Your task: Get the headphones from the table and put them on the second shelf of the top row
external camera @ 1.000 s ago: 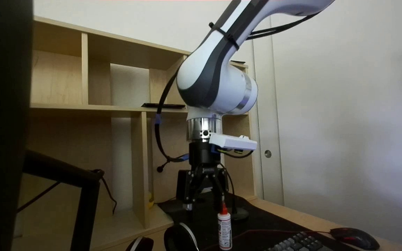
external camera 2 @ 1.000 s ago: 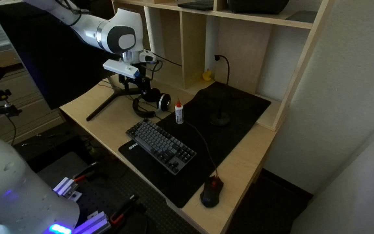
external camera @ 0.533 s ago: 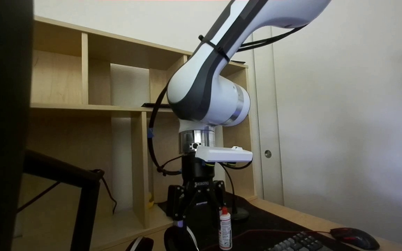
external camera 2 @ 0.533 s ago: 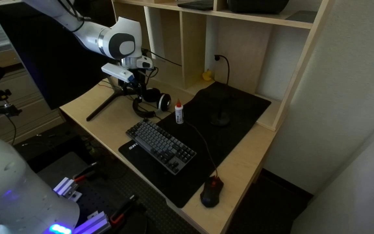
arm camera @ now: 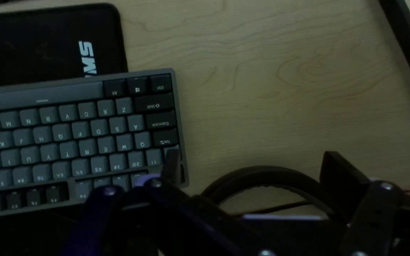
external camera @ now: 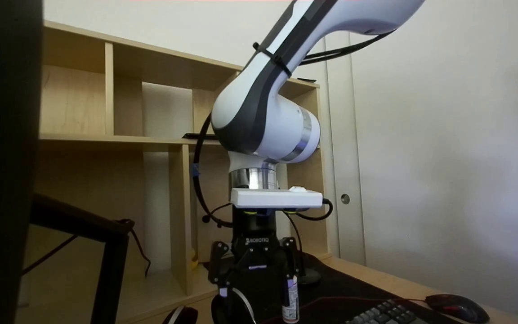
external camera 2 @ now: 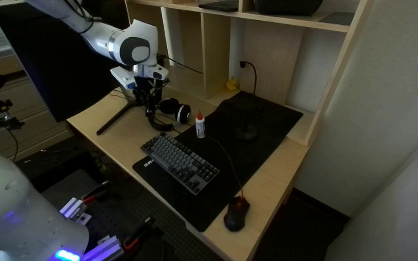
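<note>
The black headphones (external camera 2: 183,114) lie on the light wooden table (external camera 2: 122,146), left of the black mat (external camera 2: 270,108), in an exterior view. Their earcups show at the bottom edge of an exterior view (external camera: 183,314). My gripper (external camera: 257,290) points down above the headphones, fingers wide apart and empty; it also shows in an exterior view (external camera 2: 150,108). In the wrist view the headband (arm camera: 265,173) arches between the open fingertips (arm camera: 252,160), and the earcups are hidden under the gripper. The second shelf of the top row (external camera: 126,108) is the middle upper cubby.
A white bottle with a red tip (external camera 2: 200,127), a keyboard (external camera 2: 180,161), a mouse (external camera 2: 237,214) and a thin microphone stand (external camera 2: 246,132) are on the table. A monitor leg (external camera 2: 118,116) stands beside the headphones. A flat black item (external camera: 198,136) lies in the middle upper cubby.
My gripper has come down toward the headphones, shifted slightly left in an exterior view, and turned about its vertical axis. The fingers stay open. The headphones have not moved.
</note>
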Tool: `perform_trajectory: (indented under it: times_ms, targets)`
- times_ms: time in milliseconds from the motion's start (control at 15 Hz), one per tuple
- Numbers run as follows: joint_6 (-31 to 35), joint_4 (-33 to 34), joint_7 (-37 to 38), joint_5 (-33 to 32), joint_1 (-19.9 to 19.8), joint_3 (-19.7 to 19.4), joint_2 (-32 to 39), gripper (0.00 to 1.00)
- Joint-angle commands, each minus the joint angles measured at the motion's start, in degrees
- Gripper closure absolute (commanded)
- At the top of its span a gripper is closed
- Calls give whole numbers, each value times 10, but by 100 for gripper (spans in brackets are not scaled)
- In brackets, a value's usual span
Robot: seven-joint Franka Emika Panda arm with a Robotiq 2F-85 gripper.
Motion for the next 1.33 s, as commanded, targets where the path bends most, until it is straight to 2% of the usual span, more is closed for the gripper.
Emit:
perform_trajectory:
  times_ms: [0, 267, 333, 400, 733, 800, 1067, 1133, 1267]
  targets:
    - [-7, 1, 22, 9, -2, 2, 0, 0]
    - [-20, 5, 41, 27, -1, 4, 0, 0]
    - [-2, -5, 132, 10, 9, -6, -7, 0]
    - [-14, 1, 151, 30, 7, -2, -4, 0]
    - [18, -2, 310, 49, 11, -1, -2, 0]
    - [-2, 5, 267, 37, 4, 2, 0, 0]
    - [5, 5, 308, 37, 5, 3, 0, 0]
    - [-13, 33, 346, 17, 8, -5, 37, 0]
    - [40, 49, 368, 29, 6, -9, 95, 0]
